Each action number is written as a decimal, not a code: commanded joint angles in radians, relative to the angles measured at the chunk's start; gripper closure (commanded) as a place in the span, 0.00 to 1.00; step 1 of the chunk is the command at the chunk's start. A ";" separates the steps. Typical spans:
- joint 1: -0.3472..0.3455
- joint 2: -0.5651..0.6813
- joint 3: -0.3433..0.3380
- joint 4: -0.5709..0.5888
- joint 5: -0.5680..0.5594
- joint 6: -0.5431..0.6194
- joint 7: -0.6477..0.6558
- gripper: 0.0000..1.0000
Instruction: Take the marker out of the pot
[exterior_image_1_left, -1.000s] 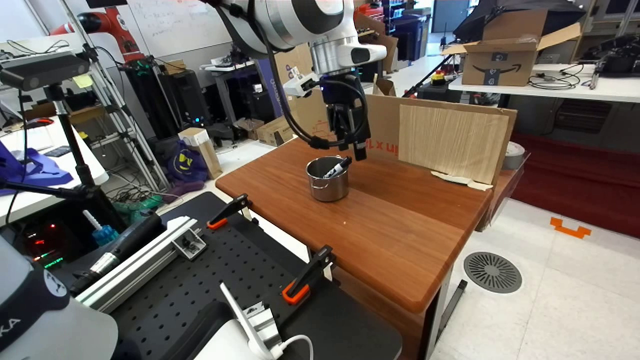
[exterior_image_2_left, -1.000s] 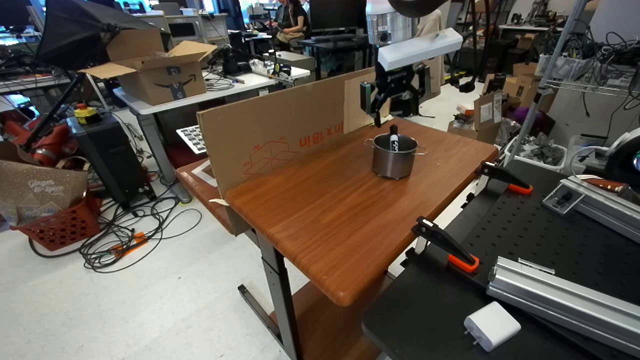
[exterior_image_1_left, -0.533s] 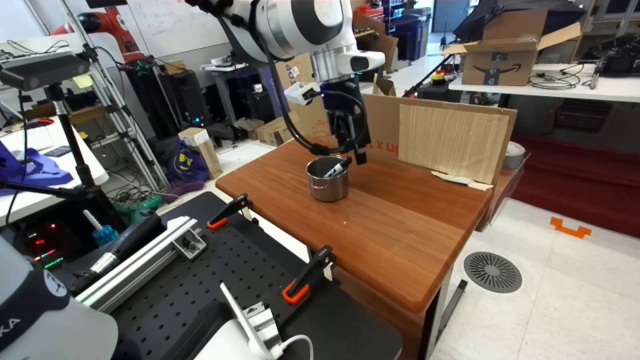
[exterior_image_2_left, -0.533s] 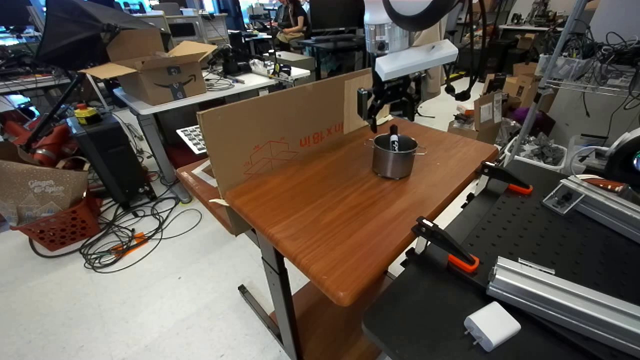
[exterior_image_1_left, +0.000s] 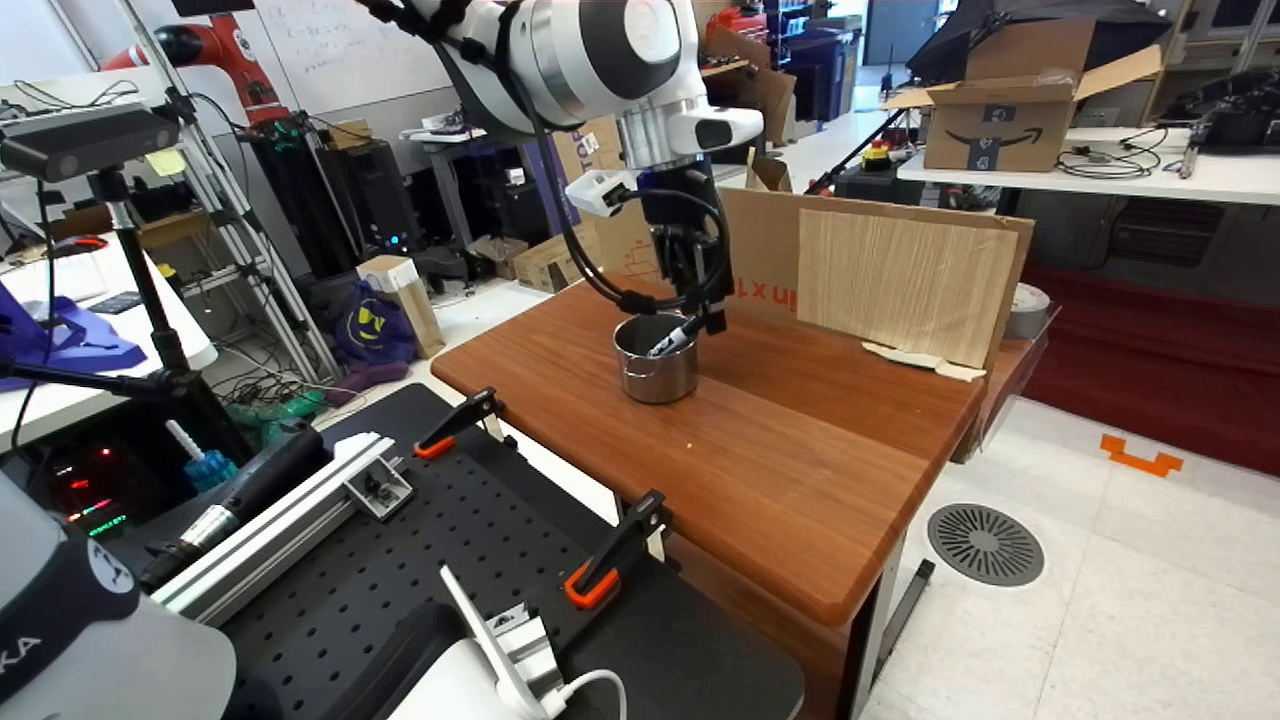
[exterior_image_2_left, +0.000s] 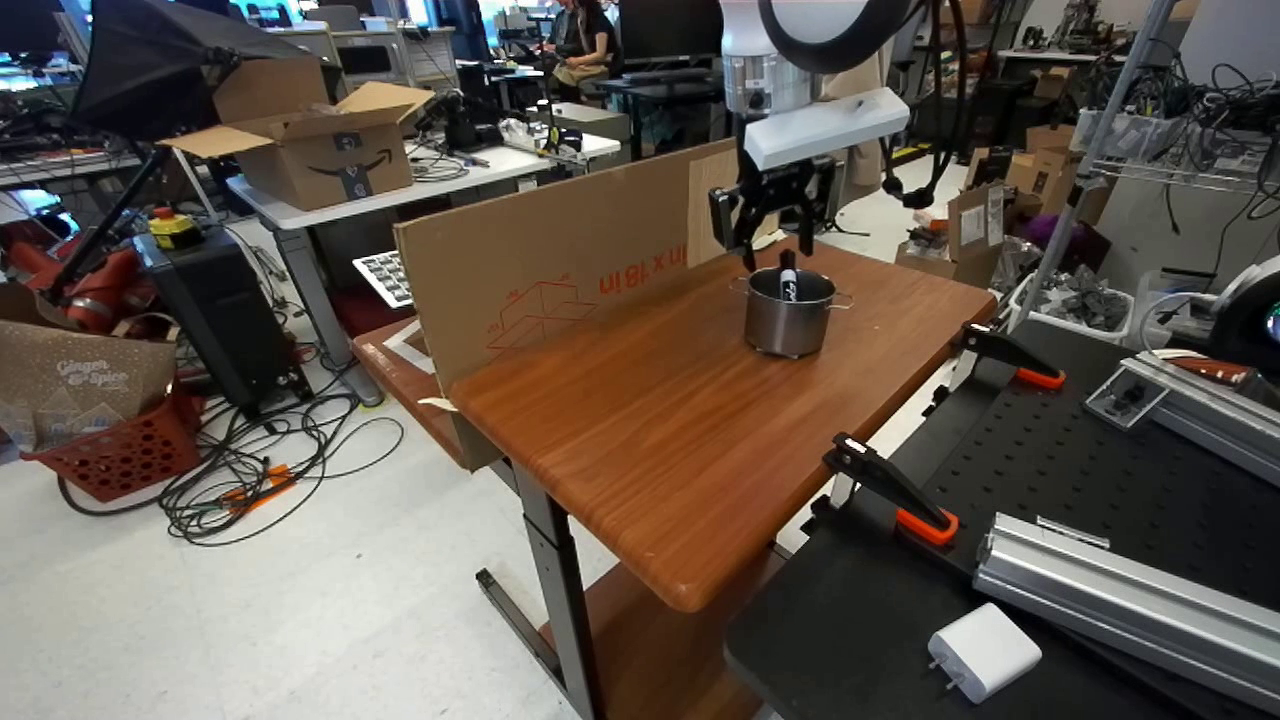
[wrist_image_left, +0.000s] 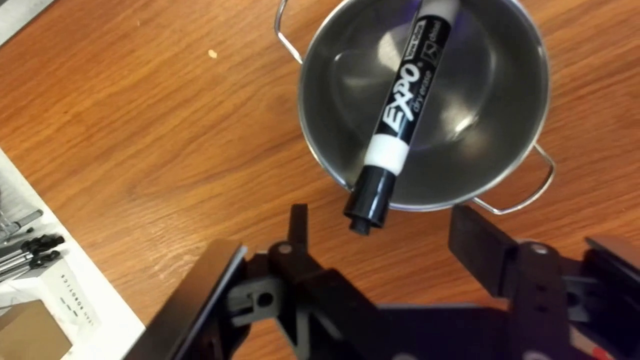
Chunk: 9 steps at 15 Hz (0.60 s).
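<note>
The marker (wrist_image_left: 405, 100) is a black Expo dry-erase pen with a white band. It leans in the pot, its black cap sticking out over the rim. It shows in both exterior views (exterior_image_1_left: 672, 340) (exterior_image_2_left: 789, 285). The pot (wrist_image_left: 500, 105) is shiny steel with two wire handles and stands upright on the table, also in both exterior views (exterior_image_1_left: 655, 382) (exterior_image_2_left: 785, 330). My gripper (wrist_image_left: 379, 219) is open and empty. In the wrist view the cap's end lies between the fingertips, apart from both. In the exterior views the gripper (exterior_image_1_left: 712, 322) (exterior_image_2_left: 777, 254) is just above the cap, at the pot's rim.
The wooden table (exterior_image_1_left: 780, 480) carries the pot. A cardboard panel (exterior_image_2_left: 560, 270) stands upright along its far edge, behind the gripper. Black clamps (exterior_image_1_left: 625, 545) (exterior_image_2_left: 890, 485) sit on the edge of a black perforated board (exterior_image_1_left: 480, 540).
My gripper has moved down towards the marker's cap and turned a little, and its fingers have moved closer together. The marker and pot have not moved.
</note>
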 joint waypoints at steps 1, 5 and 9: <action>0.023 0.012 -0.029 -0.001 -0.018 0.035 -0.004 0.58; 0.023 0.015 -0.033 0.002 -0.015 0.036 -0.010 0.88; 0.022 0.016 -0.035 0.003 -0.013 0.034 -0.013 0.96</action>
